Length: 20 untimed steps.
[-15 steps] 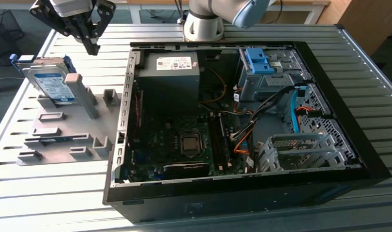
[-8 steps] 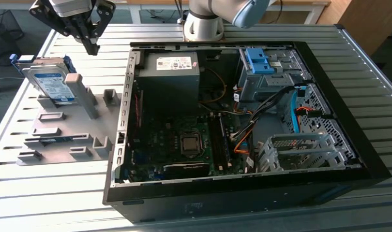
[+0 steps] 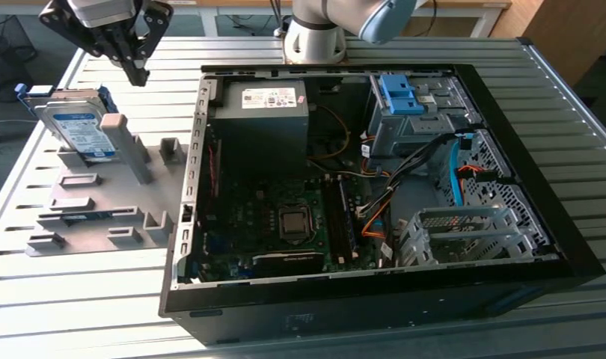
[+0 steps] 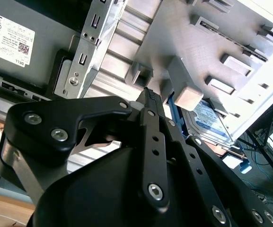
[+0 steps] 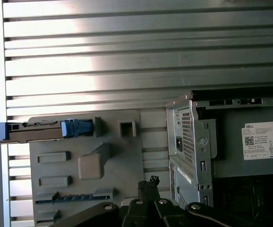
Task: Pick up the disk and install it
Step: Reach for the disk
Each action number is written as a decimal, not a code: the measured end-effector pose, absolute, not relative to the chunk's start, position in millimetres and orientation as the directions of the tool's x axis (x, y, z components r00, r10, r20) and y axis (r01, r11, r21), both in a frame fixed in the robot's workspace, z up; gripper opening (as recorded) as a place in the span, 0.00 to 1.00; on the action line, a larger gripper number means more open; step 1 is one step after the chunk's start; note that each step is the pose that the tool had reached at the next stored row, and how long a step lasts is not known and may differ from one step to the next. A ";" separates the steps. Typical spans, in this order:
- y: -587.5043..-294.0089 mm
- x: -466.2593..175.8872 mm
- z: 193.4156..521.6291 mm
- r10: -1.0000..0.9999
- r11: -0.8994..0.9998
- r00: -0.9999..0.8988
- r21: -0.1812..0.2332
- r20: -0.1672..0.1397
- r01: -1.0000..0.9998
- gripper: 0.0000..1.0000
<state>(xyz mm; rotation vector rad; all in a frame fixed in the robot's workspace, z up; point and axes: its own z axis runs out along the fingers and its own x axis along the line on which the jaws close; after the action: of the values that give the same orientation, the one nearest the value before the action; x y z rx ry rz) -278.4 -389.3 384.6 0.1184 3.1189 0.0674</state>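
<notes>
The pincer (image 3: 138, 75) hangs above the far end of the grey holder (image 3: 103, 206). Its black, bolted fingers are drawn together to a narrow point and hold nothing. The disk (image 3: 78, 129) lies below the tips and toward the exterior view's left, well apart from them. It stands on edge in a slot of the holder, leaning back. Seen edge-on in the first wrist view, its long axis appears to run along the holder's far edge. It is a flat silver metal slab with a glossy white-and-blue label and a bright blue plastic frame. The holder is matte grey, with square blocks and slots, and sits on the ribbed metal table (image 3: 84, 303) beside the open black computer case (image 3: 383, 310).
</notes>
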 end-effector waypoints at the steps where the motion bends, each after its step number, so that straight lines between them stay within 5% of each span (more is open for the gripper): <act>1: -389.3 -278.8 384.5 0.076 0.996 -0.997 0.044 -0.018 0.075 0.11; 20: -383.9 -286.9 383.2 0.076 0.996 -0.997 0.044 -0.018 0.075 0.11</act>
<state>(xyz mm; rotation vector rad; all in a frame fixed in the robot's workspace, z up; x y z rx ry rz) -286.9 -383.9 383.2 0.1184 3.1190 0.0674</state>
